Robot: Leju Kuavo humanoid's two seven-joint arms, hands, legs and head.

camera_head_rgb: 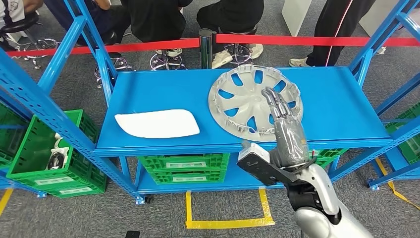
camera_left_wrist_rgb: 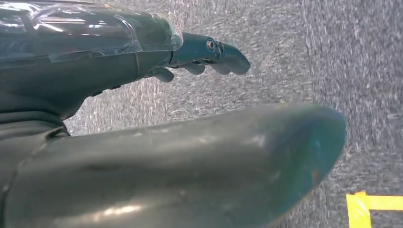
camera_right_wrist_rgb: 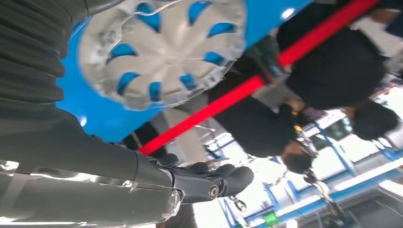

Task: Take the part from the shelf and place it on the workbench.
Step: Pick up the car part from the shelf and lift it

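right hand (camera_head_rgb: 287, 131), fingers straight and released, hovers over the silver hubcap (camera_head_rgb: 247, 101) at centre right of the blue shelf (camera_head_rgb: 163, 89); left hand (camera_left_wrist_rgb: 142, 109) holds nothing, fingers loose.

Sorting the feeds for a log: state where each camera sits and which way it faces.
Head view: high on the body, looking down at the blue shelf, hubcap and white panel; right hand raised.
Left wrist view: behind the left hand, facing grey carpet.
Right wrist view: behind the right hand, facing hubcap and seated people.
Shared: head and right wrist views show the hubcap.
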